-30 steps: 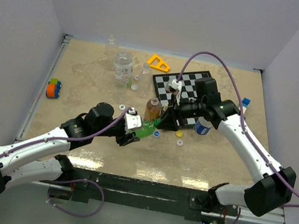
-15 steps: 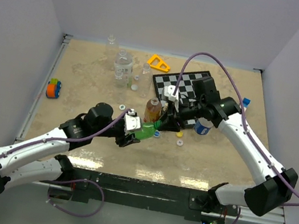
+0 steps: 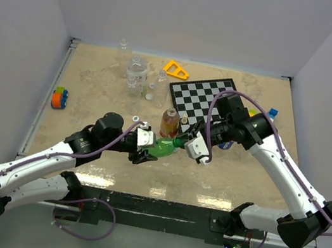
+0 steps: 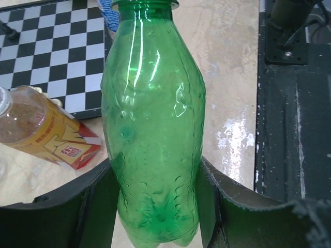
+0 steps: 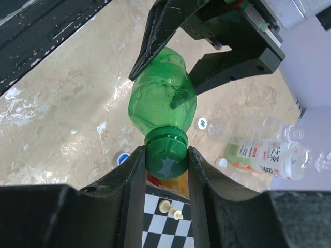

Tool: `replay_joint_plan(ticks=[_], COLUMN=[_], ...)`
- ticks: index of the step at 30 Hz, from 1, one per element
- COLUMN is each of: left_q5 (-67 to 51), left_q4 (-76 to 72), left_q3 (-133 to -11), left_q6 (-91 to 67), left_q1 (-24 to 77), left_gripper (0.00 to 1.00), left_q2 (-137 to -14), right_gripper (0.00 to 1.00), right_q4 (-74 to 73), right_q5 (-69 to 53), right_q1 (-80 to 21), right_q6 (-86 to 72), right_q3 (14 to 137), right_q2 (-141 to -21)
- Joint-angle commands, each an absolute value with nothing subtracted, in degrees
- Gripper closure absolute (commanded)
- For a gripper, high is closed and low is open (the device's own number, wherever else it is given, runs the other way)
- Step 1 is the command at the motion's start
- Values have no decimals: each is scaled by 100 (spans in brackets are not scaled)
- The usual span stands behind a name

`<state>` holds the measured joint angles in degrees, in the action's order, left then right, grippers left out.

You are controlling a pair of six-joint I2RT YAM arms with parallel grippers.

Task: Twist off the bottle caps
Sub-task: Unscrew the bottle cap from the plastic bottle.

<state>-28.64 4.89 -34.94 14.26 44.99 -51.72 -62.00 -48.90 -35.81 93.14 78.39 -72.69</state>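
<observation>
My left gripper (image 3: 146, 149) (image 4: 155, 174) is shut on the lower body of a green bottle (image 3: 163, 147) (image 4: 153, 119), which lies tilted above the table with its neck toward the right arm. The green bottle (image 5: 162, 97) ends in a green ribbed cap (image 5: 166, 155) (image 3: 179, 142). My right gripper (image 5: 165, 157) (image 3: 184, 142) is shut on that cap, a finger pressing on each side. An amber-brown bottle (image 3: 169, 121) (image 4: 44, 132) stands just behind. The blue-label bottle (image 3: 227, 144) is mostly hidden by the right arm.
A chessboard (image 3: 202, 95) with a pale chess piece (image 5: 170, 208) lies behind the bottles. Loose caps lie on the table: a blue one (image 5: 123, 159) and a white one (image 3: 136, 119). Clear bottles (image 3: 136, 72), a yellow triangle (image 3: 176, 69) and a small toy (image 3: 60, 98) sit farther off.
The right arm turned its wrist almost in place, and its gripper closed on the green cap. The left gripper kept holding the green bottle, almost still.
</observation>
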Motion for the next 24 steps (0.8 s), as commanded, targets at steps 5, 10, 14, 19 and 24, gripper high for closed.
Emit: replay_joint_plan(ticks=[5, 10, 14, 19, 24], left_q5=[-4665, -5519, -5117, -4597, -4333], left_q4=[1010, 1607, 2012, 1653, 1222], left_q3=[-3787, -4262, -4570, -4377, -4123], left_q6=[1836, 2153, 2294, 2250, 2039], left_q1=[4465, 4368, 4359, 4368, 4377], left_gripper=[100, 100, 100, 100, 100], left_q2=[-5492, -6151, -6547, -6434, -6276], right_gripper=[100, 100, 100, 100, 93], right_q4=[-6205, -6205, -6223, -6232, -6021], right_q5=[-4579, -4448, -4298, -4078, -4315], right_q1=[-3665, -3911, -3938, -3920, -3823], right_q6=[10274, 10643, 10661, 10556, 10038], right_q3=[7920, 7462, 7392, 7111, 6751], right_q2=[-6882, -6689, -6434, -6074, -5854])
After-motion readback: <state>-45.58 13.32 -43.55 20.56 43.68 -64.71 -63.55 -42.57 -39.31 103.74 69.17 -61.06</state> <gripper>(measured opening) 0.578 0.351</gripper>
